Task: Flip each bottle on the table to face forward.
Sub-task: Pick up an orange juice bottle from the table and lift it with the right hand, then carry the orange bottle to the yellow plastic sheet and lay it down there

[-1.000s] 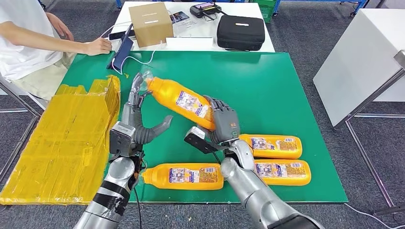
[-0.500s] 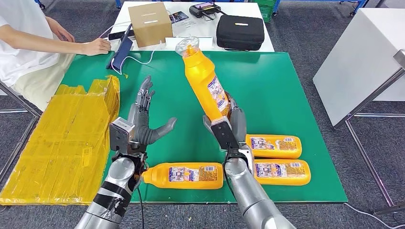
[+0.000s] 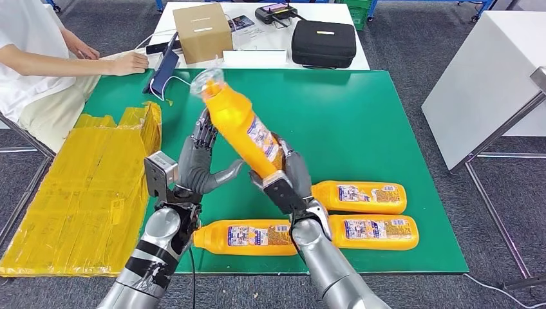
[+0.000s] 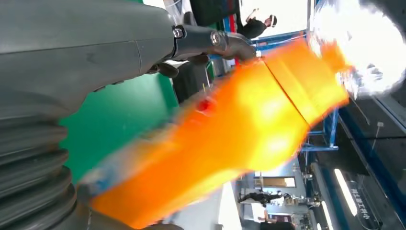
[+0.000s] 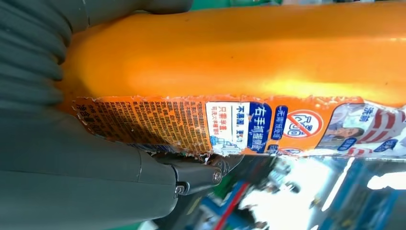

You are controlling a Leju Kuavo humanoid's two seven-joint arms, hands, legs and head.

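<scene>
Orange plastic bottles, four in all, are on or above a green bench [image 3: 386, 116]. One raised bottle [image 3: 241, 129] is held in the air over the middle of the bench, tilted with its clear cap toward eleven o'clock. The right hand [image 3: 286, 183] grips its base, fingers wrapped around the lower end; the right wrist view shows the label close up [image 5: 230, 125] with the thumb pressed against the plain orange side. The left hand [image 3: 196, 166] is at nine o'clock of the bottle, its fingers spread and stretched up along the bottle's side, thumb pointing toward the right hand; its fingertips seem to touch the bottle, though whether they grip it cannot be told. In the left wrist view the bottle [image 4: 230, 139] is a blurred orange shape beside that hand.

Three lying bottles rest on the near part of the bench: one [image 3: 248, 236] at six o'clock below the hands, and two at four o'clock, the farther [image 3: 360, 197] just beside the nearer [image 3: 375, 232].

A sheet of yellow plastic [image 3: 84, 187] covers the bench's nine o'clock edge. A person's forearm and hand [image 3: 125, 62] rest at ten o'clock. Beyond, at twelve o'clock, a white table carries one cardboard box [image 3: 203, 31] and one black case [image 3: 324, 42].
</scene>
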